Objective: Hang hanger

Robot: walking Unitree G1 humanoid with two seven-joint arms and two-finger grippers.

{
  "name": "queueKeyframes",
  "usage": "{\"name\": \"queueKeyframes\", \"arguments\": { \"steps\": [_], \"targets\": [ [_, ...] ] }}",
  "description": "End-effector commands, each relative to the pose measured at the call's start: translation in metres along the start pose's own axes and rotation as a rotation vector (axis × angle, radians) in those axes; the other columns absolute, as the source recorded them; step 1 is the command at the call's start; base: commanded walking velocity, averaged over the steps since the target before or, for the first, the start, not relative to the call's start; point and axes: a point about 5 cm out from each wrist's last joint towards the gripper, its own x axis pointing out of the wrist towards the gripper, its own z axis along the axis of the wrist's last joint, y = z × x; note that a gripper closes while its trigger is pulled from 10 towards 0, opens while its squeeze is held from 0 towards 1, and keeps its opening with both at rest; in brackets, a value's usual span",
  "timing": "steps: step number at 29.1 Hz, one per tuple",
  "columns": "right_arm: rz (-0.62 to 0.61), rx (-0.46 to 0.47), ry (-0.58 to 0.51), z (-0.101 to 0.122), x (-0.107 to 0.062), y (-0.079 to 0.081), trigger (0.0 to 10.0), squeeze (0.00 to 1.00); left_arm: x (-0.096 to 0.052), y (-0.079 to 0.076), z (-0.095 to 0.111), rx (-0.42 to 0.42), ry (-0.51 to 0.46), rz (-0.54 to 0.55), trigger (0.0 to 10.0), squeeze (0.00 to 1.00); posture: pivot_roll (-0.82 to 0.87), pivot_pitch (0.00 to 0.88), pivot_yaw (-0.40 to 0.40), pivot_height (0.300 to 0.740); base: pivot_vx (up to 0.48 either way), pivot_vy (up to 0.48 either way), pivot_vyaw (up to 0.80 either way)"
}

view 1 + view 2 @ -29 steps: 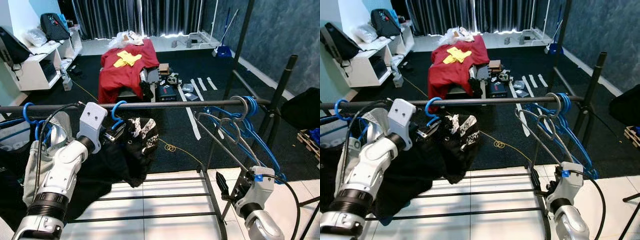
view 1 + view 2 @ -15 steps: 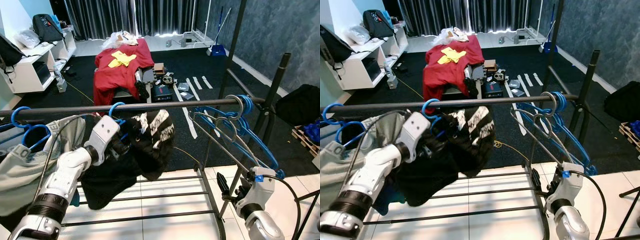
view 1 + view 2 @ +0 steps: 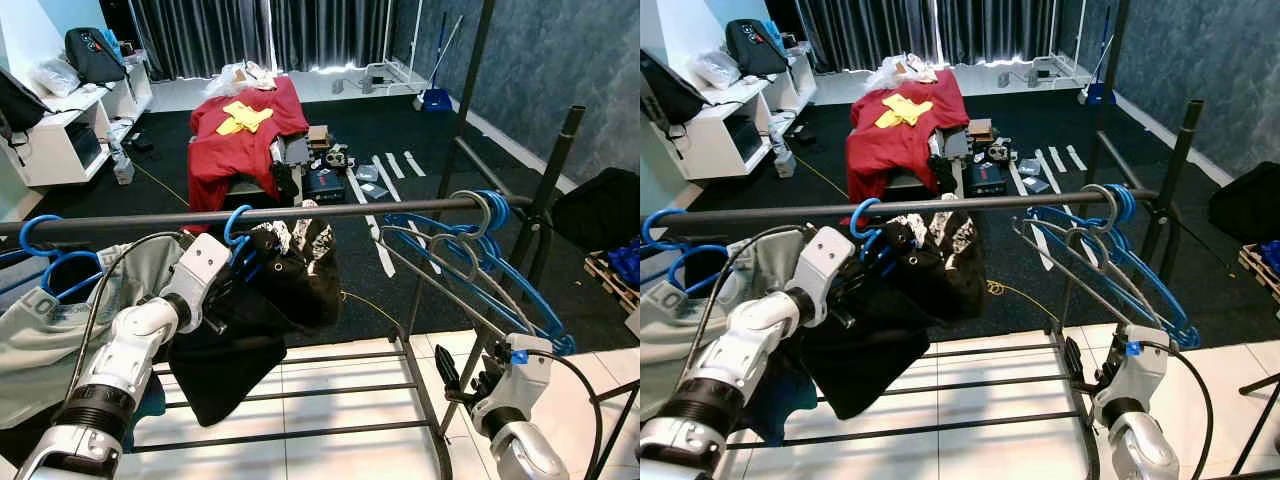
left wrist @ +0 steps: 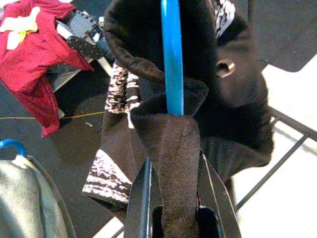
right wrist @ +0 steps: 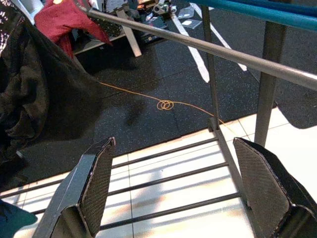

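Hanger (image 3: 238,226), blue, carrying a black patterned garment (image 3: 290,270): hook is over the rack rail (image 3: 330,211), so the garment's weight looks to be on the rail. Left gripper (image 4: 171,198) is clenched on garment fabric at the hanger's neck, likely steadying it. Right gripper (image 5: 173,198) released, idle low by the rack's corner post. No containers in play; spare blue hangers (image 3: 480,255) bunched at the rail's right end.

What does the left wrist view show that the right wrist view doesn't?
Left wrist view: the left jaws shut on a black garment draped over a blue hanger, with a grey garment nearby. Right wrist view: the right jaws open and empty over a tiled floor, with an orange cord and a metal bar beyond. Shared: the black garment, a red cloth and dark carpet.
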Motion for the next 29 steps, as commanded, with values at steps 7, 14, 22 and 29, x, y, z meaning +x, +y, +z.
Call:
{"name": "queueKeyframes", "arguments": {
  "steps": [7,14,22,29],
  "targets": [
    [0.006,0.003,-0.010,0.000,0.002,0.003,10.0,0.00,-0.013,0.026,0.034,-0.106,-0.181,-0.079,0.0,0.00,-0.13,0.000,0.035,0.740,0.000,0.000,0.00],
    [0.019,0.008,-0.017,0.002,0.001,0.004,10.0,0.00,-0.038,0.039,0.043,-0.058,-0.209,-0.240,0.0,0.00,-0.13,0.000,0.031,0.740,0.000,0.000,0.00],
    [0.256,-0.128,-0.030,0.027,0.001,0.024,10.0,0.00,-0.070,0.015,0.029,0.010,-0.044,-0.571,1.7,0.00,-0.12,0.000,0.029,0.740,0.000,0.000,0.00],
    [0.384,-0.184,-0.084,0.055,0.000,0.040,10.0,0.00,-0.065,-0.013,0.022,-0.019,-0.020,-0.643,10.0,0.00,-0.12,0.000,0.035,0.740,0.000,0.000,0.00]
  ]
}}
